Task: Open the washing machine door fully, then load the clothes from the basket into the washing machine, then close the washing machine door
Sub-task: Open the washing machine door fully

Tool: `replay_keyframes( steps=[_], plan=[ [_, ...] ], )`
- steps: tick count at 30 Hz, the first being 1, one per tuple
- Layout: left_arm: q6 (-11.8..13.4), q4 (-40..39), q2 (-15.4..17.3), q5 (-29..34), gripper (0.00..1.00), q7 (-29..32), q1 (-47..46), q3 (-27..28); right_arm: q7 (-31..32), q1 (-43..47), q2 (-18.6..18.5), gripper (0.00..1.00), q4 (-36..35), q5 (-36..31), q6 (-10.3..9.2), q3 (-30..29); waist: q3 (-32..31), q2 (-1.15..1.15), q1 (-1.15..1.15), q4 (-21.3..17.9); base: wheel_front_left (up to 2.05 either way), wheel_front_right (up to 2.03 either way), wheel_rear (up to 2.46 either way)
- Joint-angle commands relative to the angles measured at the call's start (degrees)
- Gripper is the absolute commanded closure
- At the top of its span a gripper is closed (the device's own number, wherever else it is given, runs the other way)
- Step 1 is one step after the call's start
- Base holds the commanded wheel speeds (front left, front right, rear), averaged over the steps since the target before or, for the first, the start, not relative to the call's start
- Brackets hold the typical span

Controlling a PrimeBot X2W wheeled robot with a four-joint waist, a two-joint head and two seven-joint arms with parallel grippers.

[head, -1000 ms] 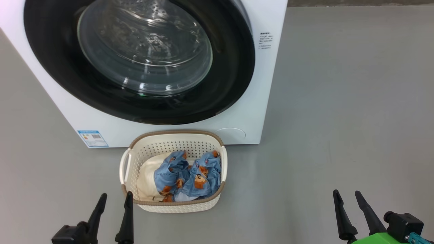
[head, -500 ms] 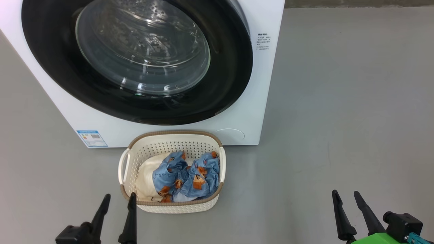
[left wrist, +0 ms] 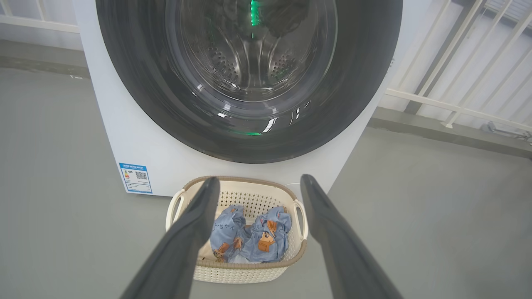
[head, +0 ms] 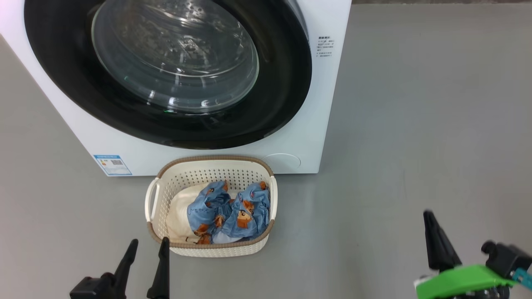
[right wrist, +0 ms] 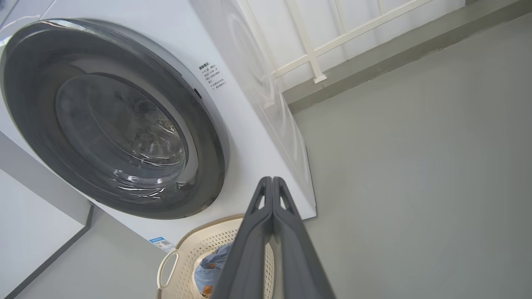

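1. The right jaws are pressed tight together with nothing between them, their fingers (right wrist: 255,226) forming one slim dark point. In the head view they hang low at the right, well apart from the machine (head: 309,137).
2. The left jaws stand wide and empty, fingers (head: 161,265) low at the left, just beside the basket (head: 216,159) at its front left corner.
3. The door (head: 286,91) sits shut and flush in the machine's front, so the opening step is not yet begun.
4. The basket stands on the floor (head: 415,124) just below the door, touching or very near the machine's foot; I cannot tell which. The clothes (head: 228,207), blue bear print over a cream piece, all lie inside it.
5. A small dark notch (right wrist: 197,93) breaks the door rim's right edge. That is probably the pull point, with the hinge on the far side.
6. To do it well, bring the closed right tip to that notch and hook behind the rim. Pressing on the glossy face would likely slip.
7. Pull out along the door's own arc, not straight back, and follow it until it stands fully wide.
8. Mind the basket. The door's lower rim should pass above it, but the clearance is hard to judge, so swing slowly. Keep the left jaws out of the door's sweep.
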Motion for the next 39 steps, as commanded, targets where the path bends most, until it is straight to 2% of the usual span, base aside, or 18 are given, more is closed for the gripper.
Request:
replay_keyframes(
  steps=[1, 8, 12, 24, 30, 39],
  plan=[
    [-0.2, -1.1, 0.7, -0.3, 0.0, -0.8, -2.6, 1.8, -0.7, -3.1, -0.7, 1.0, -1.9, 1.3, 0.08, 2.1, 0.3, 0.0, 0.0, -0.1, 0.0, 0.0, 0.0],
    [-0.2, -1.0, 0.8, -0.6, 0.0, -0.8, -3.8, 1.2, -0.7, -8.6, -1.5, 1.0, -2.7, 10.2, 0.08, 3.7, 1.6, 0.0, 0.0, 0.0, 0.0, 0.0, 0.0],
    [-0.2, -1.1, 1.0, -0.7, 0.0, -0.8, -4.9, 0.8, -0.7, -12.5, -2.1, 1.0, -3.1, 18.4, 0.08, 5.2, 3.0, 0.0, 0.0, 0.1, 0.0, 0.0, 0.0],
    [-0.2, -1.1, 1.1, -1.2, 0.0, -0.8, -8.7, -0.7, -0.3, -28.6, -9.6, 1.0, -0.9, 45.3, 0.08, 10.3, 6.4, 0.0, 0.0, 1.2, 0.0, 0.0, 0.0],
    [-0.2, -1.3, 0.8, -1.6, 0.0, -0.8, -10.5, -1.4, 1.3, -36.2, -12.9, 1.0, 1.9, 50.8, 0.08, 11.8, 8.6, 0.0, 0.0, 2.4, 0.0, 0.0, 0.0],
    [-0.2, -1.4, 0.1, -2.0, 0.0, -0.8, -13.0, -2.0, 6.5, -46.2, -15.2, 1.0, 5.0, 56.8, 0.08, 12.6, 12.2, 0.0, 0.0, 4.4, 0.0, 0.0, 0.0]
  ],
)
